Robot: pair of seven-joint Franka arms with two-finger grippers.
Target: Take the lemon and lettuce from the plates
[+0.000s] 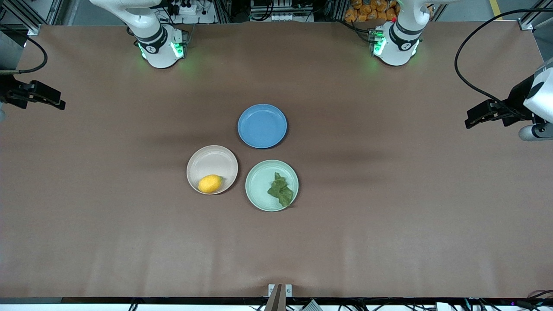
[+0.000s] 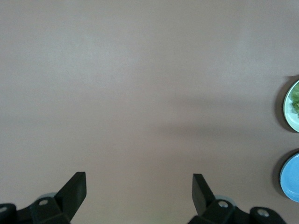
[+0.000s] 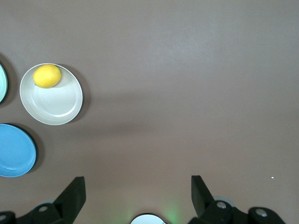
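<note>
The firm, smooth lemon (image 1: 210, 183) wants a grip across its middle, the limp lettuce (image 1: 281, 189) a pinch at its bunched centre; the left hand (image 2: 139, 186) and right hand (image 3: 138, 189) wait open over bare table (image 1: 389, 207).

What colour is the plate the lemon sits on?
Pale beige-pink plate, holding the lemon; clearest in the front view.

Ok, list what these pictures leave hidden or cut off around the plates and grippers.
- Mint green plate: left wrist view's edge cuts it, only a sliver of lettuce shows there.
- Blue plate: cut by the edge in both wrist views.
- Lemon: underside hidden against the beige plate.
- Right gripper and left gripper: open, only fingertips visible in wrist views.
</note>
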